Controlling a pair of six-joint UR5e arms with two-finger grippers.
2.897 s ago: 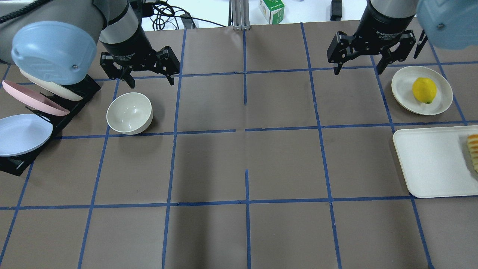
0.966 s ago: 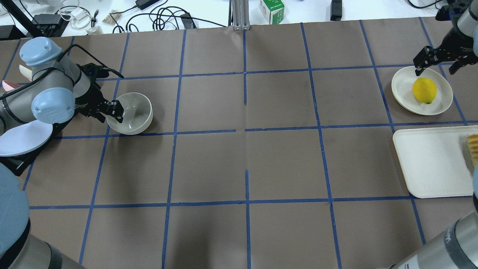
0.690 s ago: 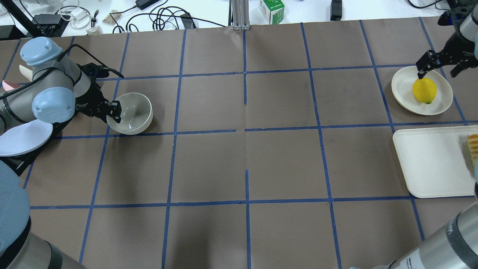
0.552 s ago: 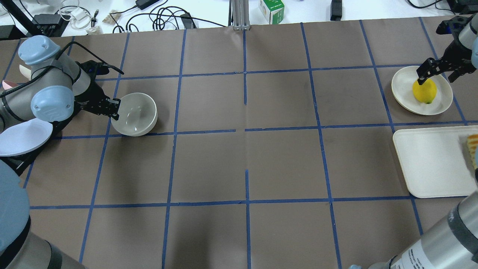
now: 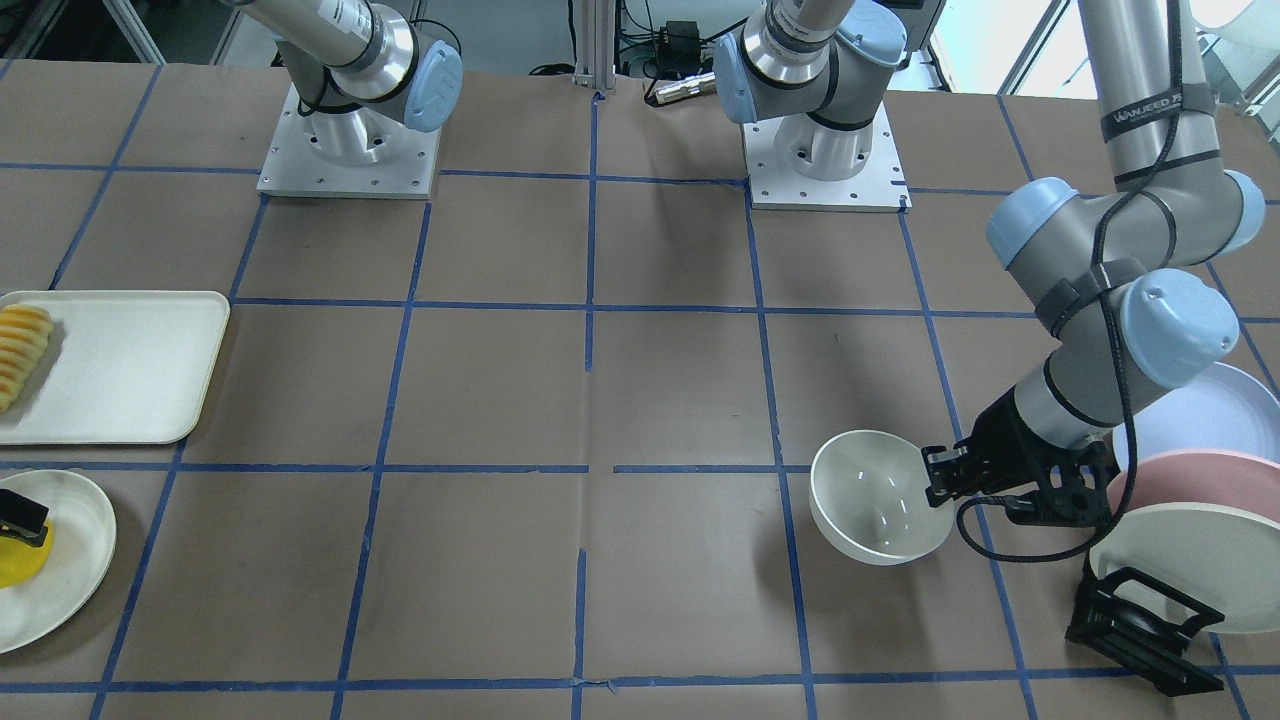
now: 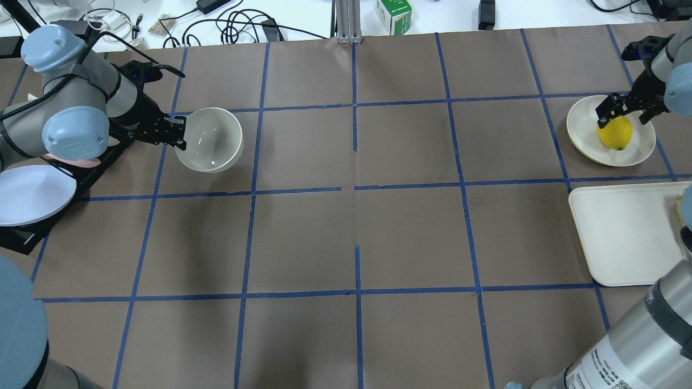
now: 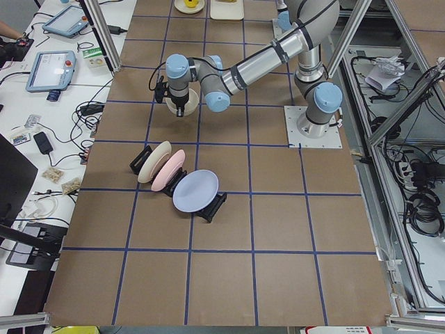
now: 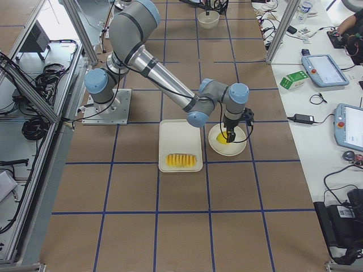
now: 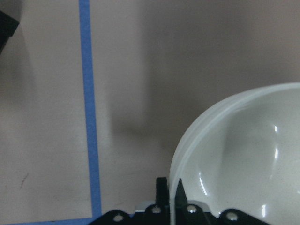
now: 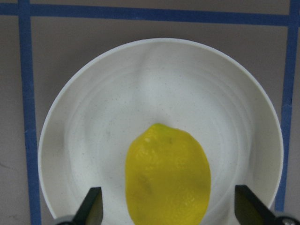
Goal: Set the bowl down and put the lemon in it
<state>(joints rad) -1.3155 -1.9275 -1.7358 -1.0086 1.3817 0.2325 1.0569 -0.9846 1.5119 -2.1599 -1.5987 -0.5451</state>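
While my left gripper [image 6: 183, 139] pinches the bowl [image 6: 213, 138] at its nine o'clock rim, my right gripper [image 6: 623, 111] hangs open over the lemon [image 6: 614, 135].

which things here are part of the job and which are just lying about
Job: glossy cream-white deep bowl, in the left claw; bright yellow oval lemon, under the open right claw.
Lying about: flat cream plate under the lemon; rectangular cream tray; orange-yellow sliced food; black rack of plates.
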